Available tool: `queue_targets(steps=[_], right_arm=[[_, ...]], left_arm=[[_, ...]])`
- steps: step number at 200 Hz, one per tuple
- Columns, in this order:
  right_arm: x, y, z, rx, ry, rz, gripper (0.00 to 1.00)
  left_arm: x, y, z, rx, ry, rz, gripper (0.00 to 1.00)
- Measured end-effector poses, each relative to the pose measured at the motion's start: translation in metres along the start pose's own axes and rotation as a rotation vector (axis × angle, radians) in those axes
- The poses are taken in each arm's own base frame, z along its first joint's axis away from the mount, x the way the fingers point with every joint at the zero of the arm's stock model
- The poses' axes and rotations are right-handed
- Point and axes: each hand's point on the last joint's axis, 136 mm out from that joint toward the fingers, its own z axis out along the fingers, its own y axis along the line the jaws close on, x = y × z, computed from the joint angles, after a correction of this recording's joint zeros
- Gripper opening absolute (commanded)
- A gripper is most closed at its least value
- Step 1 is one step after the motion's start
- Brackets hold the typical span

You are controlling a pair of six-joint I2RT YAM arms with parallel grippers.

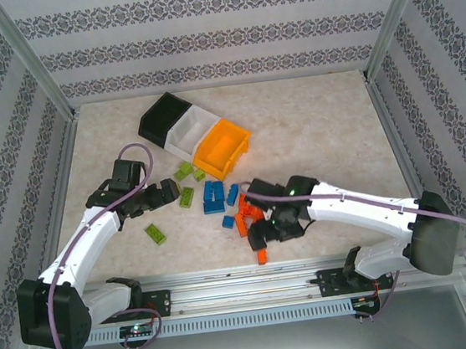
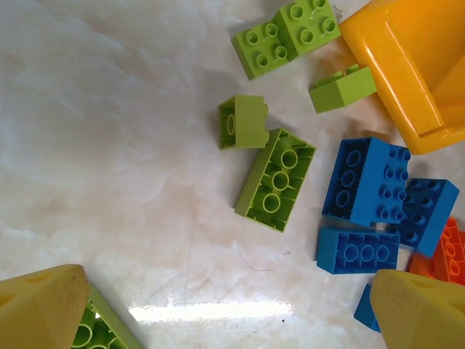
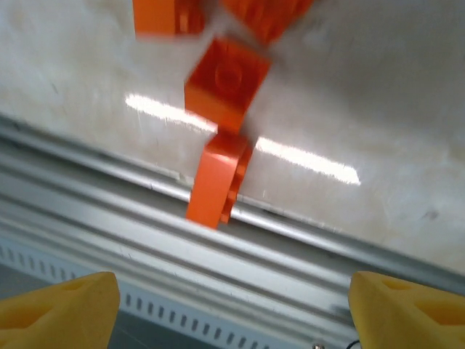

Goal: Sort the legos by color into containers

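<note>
Blurred, studded orange legos [image 3: 227,80], two cropped at top edge.
Left fingers [image 2: 40,305] wide apart; right fingers [image 3: 58,309] apart, empty.

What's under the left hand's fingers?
A green lego sticks out from under one finger, a blue lego from under the other. The fingers cover the rest of each.

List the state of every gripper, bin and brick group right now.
left gripper: open, nothing held.
right gripper: open, nothing held.
black bin: upright, contents unclear.
white bin: upright, looks empty.
orange-yellow bin: upright, looks empty.
green bricks: loose on the table, unsorted.
blue bricks: loose, unsorted.
orange-red bricks: loose, unsorted, one at the table's near edge.
</note>
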Motion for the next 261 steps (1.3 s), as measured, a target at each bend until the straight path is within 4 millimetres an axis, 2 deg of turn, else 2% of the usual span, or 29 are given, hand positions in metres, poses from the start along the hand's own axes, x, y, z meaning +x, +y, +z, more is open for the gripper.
queue_targets(steps=[14,31,61,101,128,149,171,199,234,261], right_arm=[[0.015,0.0,0.01,0.027,0.026,-0.005,0.8],[0.021,-0.002,0.017,0.054,0.035,0.006,0.79],[0.012,0.0,0.03,0.09,0.022,0.027,0.73],[0.003,0.009,0.057,0.157,0.063,0.014,0.7],[0.001,0.01,0.07,0.185,0.088,0.007,0.59],[-0.002,0.011,0.076,0.193,0.095,-0.001,0.46],[-0.003,0.012,0.077,0.188,0.094,-0.001,0.33],[-0.005,0.013,0.077,0.177,0.089,0.019,0.24],[-0.006,0.01,0.07,0.169,0.08,0.035,0.22],[-0.01,0.004,0.048,0.137,0.051,0.066,0.22]], left_arm=[[0.001,0.0,0.0,0.0,0.007,-0.001,1.0],[0.002,0.0,0.001,0.001,0.013,-0.001,1.0],[0.003,-0.001,0.001,0.007,0.018,0.001,1.0],[0.006,0.0,-0.003,0.006,0.019,0.001,1.0],[0.006,-0.001,-0.008,0.014,0.006,0.004,1.0],[0.007,0.0,-0.008,0.011,0.009,0.008,1.0],[0.01,0.001,-0.008,0.005,0.02,0.017,1.0],[0.01,0.002,-0.008,0.0,0.021,0.028,1.0],[0.01,0.002,-0.008,-0.001,0.022,0.031,1.0],[0.01,0.002,-0.007,-0.002,0.024,0.031,1.0]])
